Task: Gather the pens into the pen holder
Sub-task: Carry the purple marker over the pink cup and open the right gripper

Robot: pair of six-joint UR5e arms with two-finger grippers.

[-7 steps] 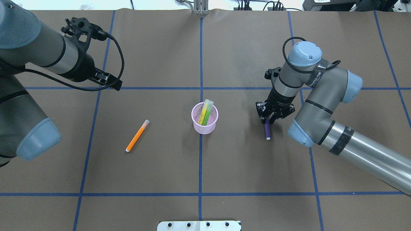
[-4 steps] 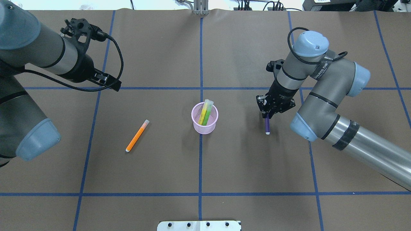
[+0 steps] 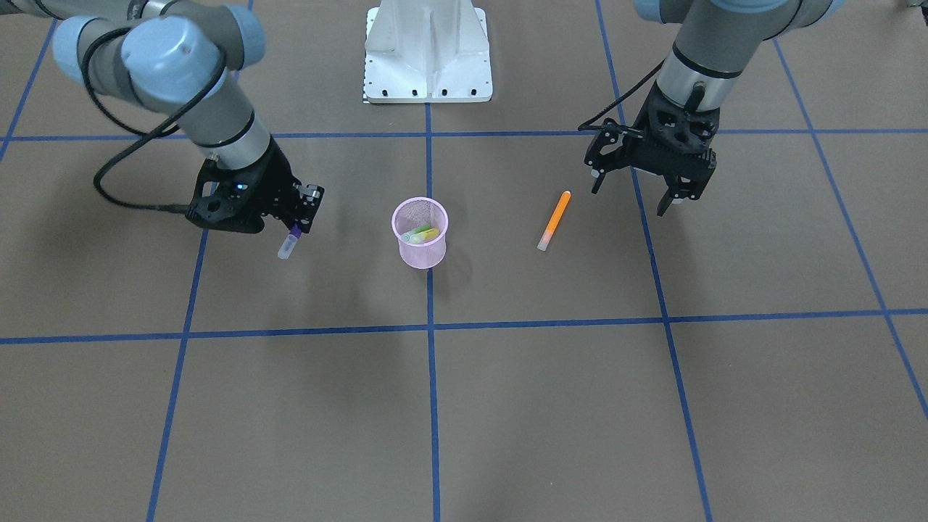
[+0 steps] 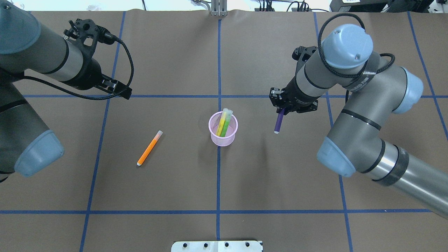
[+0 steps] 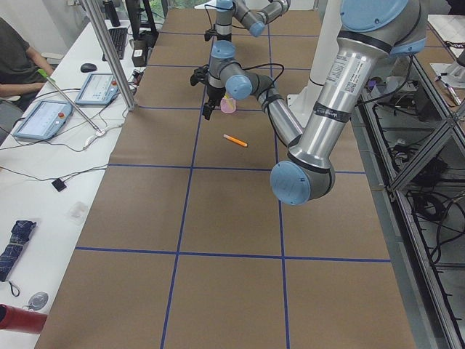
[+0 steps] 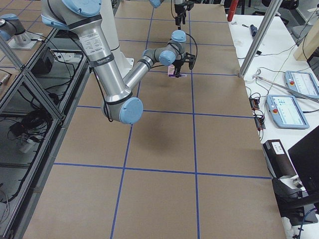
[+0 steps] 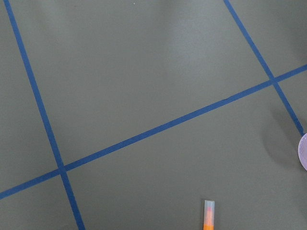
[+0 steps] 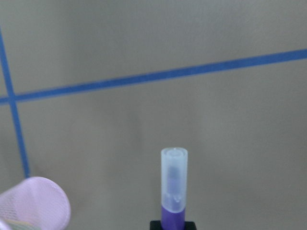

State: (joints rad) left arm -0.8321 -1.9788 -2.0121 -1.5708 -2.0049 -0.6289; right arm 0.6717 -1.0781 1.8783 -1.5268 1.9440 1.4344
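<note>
The pink mesh pen holder (image 4: 223,134) stands at the table's middle with a yellow pen and a green pen (image 4: 225,122) leaning in it; it also shows in the front view (image 3: 420,233). My right gripper (image 4: 282,109) is shut on the purple pen (image 4: 279,121), held above the table to the holder's right, clear cap end pointing away from me. The holder's rim (image 8: 33,203) shows at the right wrist view's lower left. The orange pen (image 4: 149,148) lies flat left of the holder. My left gripper (image 3: 632,197) hangs open and empty above the table, behind and left of the orange pen (image 3: 554,220).
Blue tape lines (image 4: 218,175) cross the brown table cover. A white mounting plate (image 3: 428,54) sits at the robot's base. In the left side view, an operator's desk with tablets (image 5: 45,116) runs along the left edge.
My right gripper has lifted the purple pen off the table and carried it left and back toward the holder. The left arm has barely moved.
</note>
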